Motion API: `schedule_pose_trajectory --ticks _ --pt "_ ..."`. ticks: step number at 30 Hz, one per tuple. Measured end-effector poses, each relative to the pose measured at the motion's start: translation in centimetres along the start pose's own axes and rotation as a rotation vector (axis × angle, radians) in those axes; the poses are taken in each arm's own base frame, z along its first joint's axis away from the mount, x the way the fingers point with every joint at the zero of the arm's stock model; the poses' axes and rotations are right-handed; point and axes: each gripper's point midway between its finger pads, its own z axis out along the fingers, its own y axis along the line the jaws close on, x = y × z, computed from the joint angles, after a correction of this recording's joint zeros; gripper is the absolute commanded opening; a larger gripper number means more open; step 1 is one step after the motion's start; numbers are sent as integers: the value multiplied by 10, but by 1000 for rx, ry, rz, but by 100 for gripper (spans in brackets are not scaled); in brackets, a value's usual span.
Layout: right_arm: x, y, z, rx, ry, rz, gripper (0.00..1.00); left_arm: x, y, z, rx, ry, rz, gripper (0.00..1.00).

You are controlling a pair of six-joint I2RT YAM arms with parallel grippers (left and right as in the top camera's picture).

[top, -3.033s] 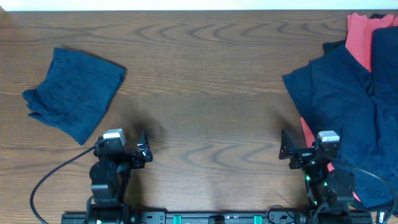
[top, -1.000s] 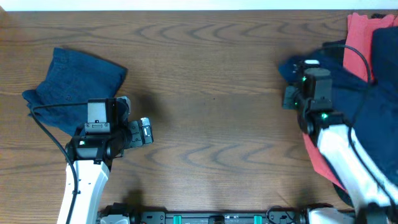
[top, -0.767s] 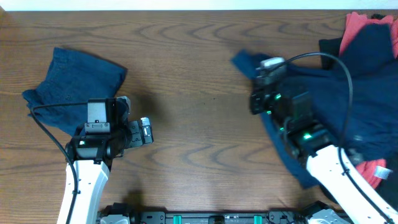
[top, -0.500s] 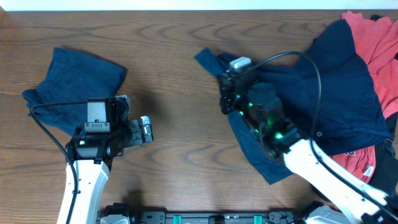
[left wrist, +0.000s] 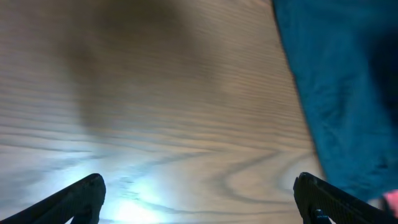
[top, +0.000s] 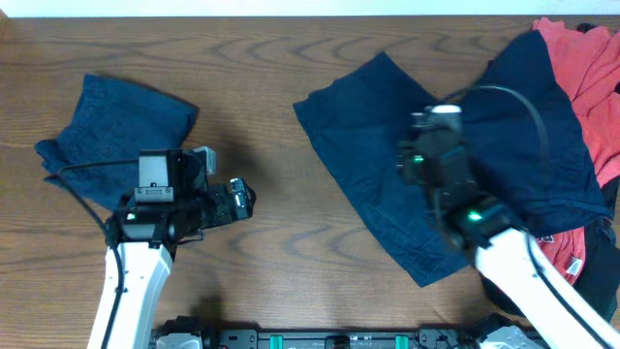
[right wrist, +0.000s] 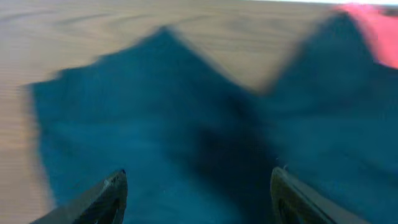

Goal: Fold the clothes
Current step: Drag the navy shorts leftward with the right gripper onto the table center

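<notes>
Left gripper (left wrist: 202, 199) hangs over bare wood, fingers (left wrist: 81, 196) spread wide at the bottom corners, nothing between them. Ahead of it and off to the right-hand finger's side, a navy garment (left wrist: 348, 87) lies on the wooden table (left wrist: 174, 93), its edge running diagonally down toward that finger without touching it. A sliver of pink (left wrist: 388, 198) peeks in just beyond the right-hand fingertip. Bright glare on the wood beside the left-hand finger, soft shadow farther ahead.
</notes>
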Motion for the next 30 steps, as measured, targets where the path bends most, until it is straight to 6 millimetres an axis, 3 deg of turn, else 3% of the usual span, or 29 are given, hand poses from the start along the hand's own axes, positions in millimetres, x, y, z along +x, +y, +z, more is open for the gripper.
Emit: schedule_pose_trajectory --ticks 4,6,11,17,21,27,29,30 --pt "10 -65 -15 176 56 67 78 14 -20 20 67 96 -38 98" --pt "17 -87 -21 239 84 90 79 26 -31 34 84 157 -58 98" --pt "29 -121 -30 334 132 138 81 55 -64 71 112 291 -86 98" --pt "36 -141 -35 388 160 173 83 94 -124 121 181 377 -71 98" --pt "38 -144 -37 395 169 177 83 119 -165 150 264 400 -58 98" --pt "36 -145 -42 391 156 183 83 141 -218 172 398 420 -110 98" --pt "35 -145 -44 390 148 186 83 142 -230 177 437 417 -135 86" --pt "34 -145 -45 390 144 187 84 143 -234 180 451 417 -146 69"
